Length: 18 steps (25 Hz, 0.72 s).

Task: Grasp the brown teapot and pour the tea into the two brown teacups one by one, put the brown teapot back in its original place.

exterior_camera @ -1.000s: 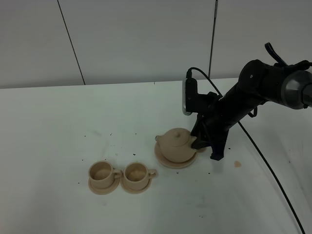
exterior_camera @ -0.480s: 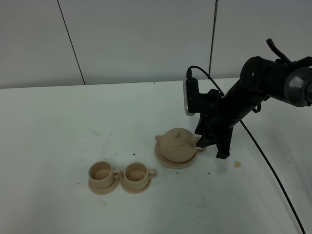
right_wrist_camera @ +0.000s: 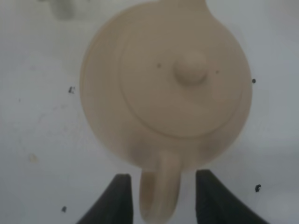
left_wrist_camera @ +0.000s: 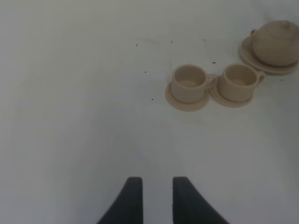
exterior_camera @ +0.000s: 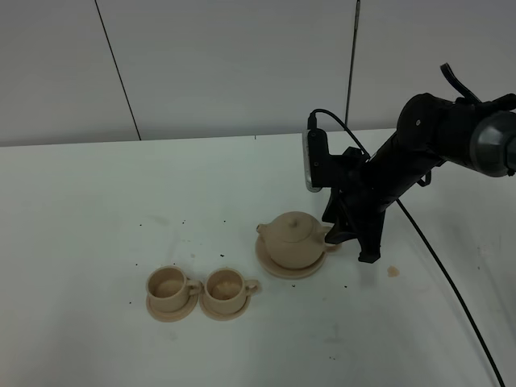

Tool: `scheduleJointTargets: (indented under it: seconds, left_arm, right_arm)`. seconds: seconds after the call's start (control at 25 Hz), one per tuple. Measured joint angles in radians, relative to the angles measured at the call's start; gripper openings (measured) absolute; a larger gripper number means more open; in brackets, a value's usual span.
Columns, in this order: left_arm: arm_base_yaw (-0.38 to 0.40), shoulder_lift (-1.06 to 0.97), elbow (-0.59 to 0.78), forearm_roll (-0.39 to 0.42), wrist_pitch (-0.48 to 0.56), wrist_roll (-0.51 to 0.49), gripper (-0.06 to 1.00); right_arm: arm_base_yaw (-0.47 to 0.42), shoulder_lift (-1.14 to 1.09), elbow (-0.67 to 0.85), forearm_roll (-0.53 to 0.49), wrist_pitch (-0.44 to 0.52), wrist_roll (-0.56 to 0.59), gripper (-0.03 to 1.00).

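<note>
Right wrist view: right tool [right_wrist_camera: 161, 185] spread wide, one finger on each side of the brown teapot [right_wrist_camera: 168, 79] loop handle [right_wrist_camera: 159, 193] — gaps on both sides, nothing gripped.
High view: teapot sits on its wide round saucer [exterior_camera: 270, 263] on the white counter [exterior_camera: 97, 201]; the two brown teacups [exterior_camera: 168, 285] [exterior_camera: 225, 284] stand side by side on small saucers.
Left wrist view: left tool [left_wrist_camera: 156, 191] slightly parted, empty.
Texture: matte tan ceramic — domed lid, round knob.

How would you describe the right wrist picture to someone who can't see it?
A tan teapot seen from above, its handle lying untouched between the two dark fingers of the open gripper, on a speckled white table.
</note>
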Motion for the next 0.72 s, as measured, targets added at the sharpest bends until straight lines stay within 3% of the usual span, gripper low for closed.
scheduleJointTargets:
  seconds: [0.72]
  left_arm:
    - [0.000,0.000,0.000,0.000,0.000,0.000,0.23]
  right_arm:
    - [0.000,0.011,0.000,0.008,-0.008,-0.010,0.30]
